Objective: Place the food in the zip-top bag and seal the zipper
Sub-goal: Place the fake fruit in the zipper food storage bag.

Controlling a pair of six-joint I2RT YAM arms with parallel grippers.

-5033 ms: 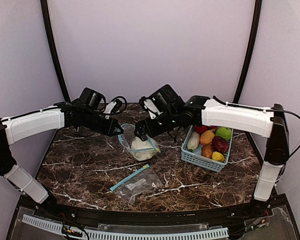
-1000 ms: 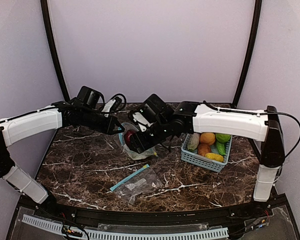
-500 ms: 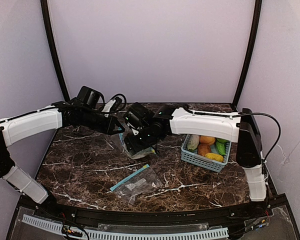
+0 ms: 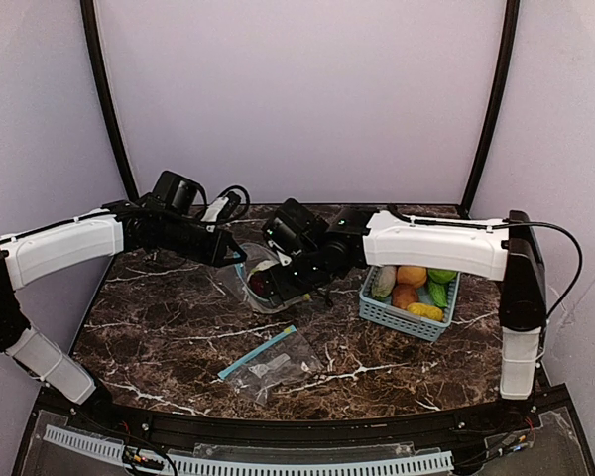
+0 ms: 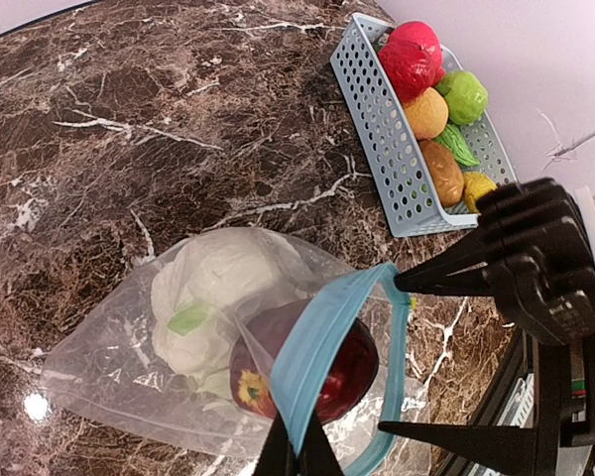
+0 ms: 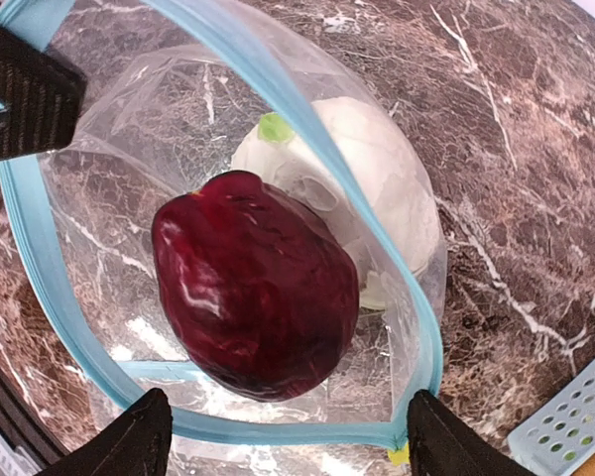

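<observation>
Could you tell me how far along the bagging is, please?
Done: cauliflower and apple are in the bag. In hand: the left pincer holds its zipper up; the right pincer hangs open above. Left: the food in the basket, then sealing.

A dark brown marble-pattern worktop point(image 4: 159, 327) with thin white veins has a plain pale lilac back wall point(image 4: 297, 99) behind it. Lilac side walls stand at the left point(image 4: 30, 119) and right point(image 4: 570, 129). A thin black curved pole point(image 4: 106, 99) rises in the left back corner and a second black pole point(image 4: 492, 99) in the right one. A white slotted plastic strip point(image 4: 278, 464) runs along the near edge. The light is soft and even.
</observation>
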